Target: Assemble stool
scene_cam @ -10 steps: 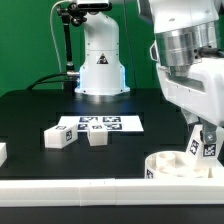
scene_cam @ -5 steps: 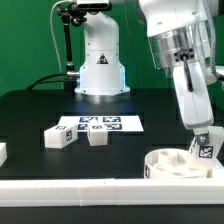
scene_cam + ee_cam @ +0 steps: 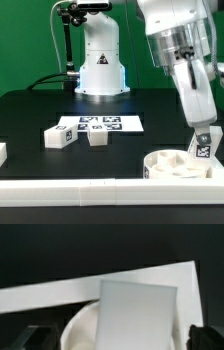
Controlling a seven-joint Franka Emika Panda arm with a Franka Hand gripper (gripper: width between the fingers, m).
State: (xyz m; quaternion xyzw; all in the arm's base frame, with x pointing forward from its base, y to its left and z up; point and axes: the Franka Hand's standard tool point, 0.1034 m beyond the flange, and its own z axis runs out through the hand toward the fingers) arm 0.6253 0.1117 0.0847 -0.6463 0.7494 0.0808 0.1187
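Note:
The round white seat (image 3: 172,166) lies at the front on the exterior view's right, against the white rail. My gripper (image 3: 203,140) is open around a white stool leg (image 3: 204,149) with a tag, which is tilted over the seat's right side, its lower end at the seat. In the wrist view the leg (image 3: 136,311) fills the space between my dark fingertips (image 3: 206,336), with the seat's curved edge (image 3: 82,328) beside it. Two more loose legs (image 3: 58,137) (image 3: 97,138) lie on the black table near the middle.
The marker board (image 3: 100,124) lies behind the two loose legs. A white border rail (image 3: 70,186) runs along the front edge and shows in the wrist view (image 3: 50,294). Another white part (image 3: 2,152) sits at the left edge. The robot base (image 3: 100,60) stands at the back.
The arm has leaned over and opened its gripper around the leg. In the last half second it has hardly moved.

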